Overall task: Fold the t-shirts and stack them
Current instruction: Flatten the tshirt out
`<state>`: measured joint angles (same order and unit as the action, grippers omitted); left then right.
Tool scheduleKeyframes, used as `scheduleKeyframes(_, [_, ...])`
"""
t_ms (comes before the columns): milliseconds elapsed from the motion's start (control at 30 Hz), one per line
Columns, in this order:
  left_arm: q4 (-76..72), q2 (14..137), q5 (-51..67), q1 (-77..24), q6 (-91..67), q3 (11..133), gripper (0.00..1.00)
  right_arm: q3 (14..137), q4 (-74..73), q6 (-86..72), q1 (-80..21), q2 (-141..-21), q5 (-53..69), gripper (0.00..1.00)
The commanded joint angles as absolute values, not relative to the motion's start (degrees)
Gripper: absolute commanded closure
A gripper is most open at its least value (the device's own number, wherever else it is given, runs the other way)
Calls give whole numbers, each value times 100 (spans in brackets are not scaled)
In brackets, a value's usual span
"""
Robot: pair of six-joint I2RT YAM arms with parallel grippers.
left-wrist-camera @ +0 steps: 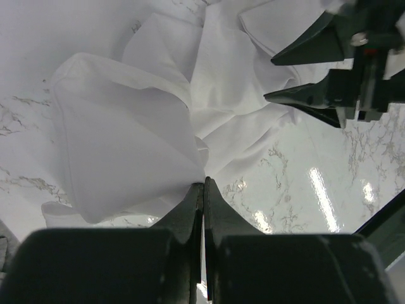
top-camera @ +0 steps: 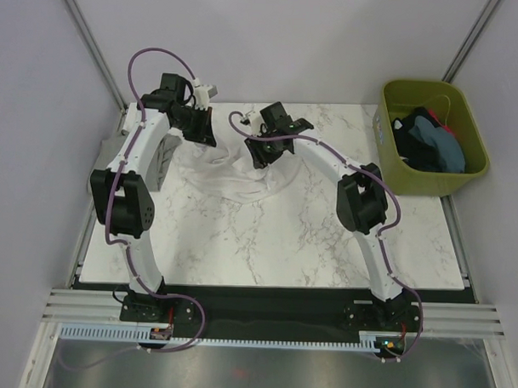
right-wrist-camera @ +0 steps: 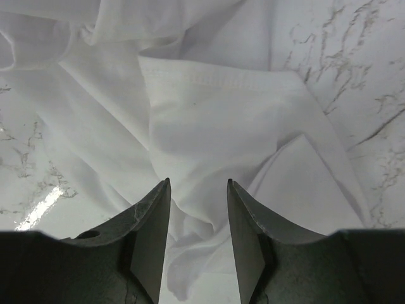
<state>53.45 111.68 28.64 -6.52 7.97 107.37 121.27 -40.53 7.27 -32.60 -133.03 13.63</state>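
A large white t-shirt (top-camera: 230,172) lies crumpled at the back middle of the marble table. My left gripper (top-camera: 202,131) is at its left edge. In the left wrist view the jaws (left-wrist-camera: 204,185) are shut, with a fold of the white t-shirt (left-wrist-camera: 126,133) pinched at their tips. My right gripper (top-camera: 262,151) hovers over the shirt's right part. In the right wrist view it is open (right-wrist-camera: 198,183), with a hemmed flap of the shirt (right-wrist-camera: 215,114) lying loose below it. It also shows open in the left wrist view (left-wrist-camera: 275,79). Blue-teal and dark shirts (top-camera: 431,145) lie in the bin.
An olive-green bin (top-camera: 396,177) stands at the table's back right corner. Something grey (top-camera: 118,148), perhaps cloth, lies at the table's left edge, partly hidden by the left arm. Bare marble (top-camera: 266,245) stretches in front of the shirt. Pale walls close in on both sides.
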Motion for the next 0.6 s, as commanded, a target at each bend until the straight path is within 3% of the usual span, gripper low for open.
scheduleKeyframes(0, [5282,10740,2892,-686,773,10740,98,12068,-4052,650,-3270,-13456,1450,51])
scheduleKeyframes(300, [5265,10793,2927,-729,756,10731,98,11682,-4218,975,-3243,-13000,713,51])
scheduleKeyframes(567, [5247,10855,2874,-729,738,10898,98,9240,-4561,1055,-2822,-11182,528,50])
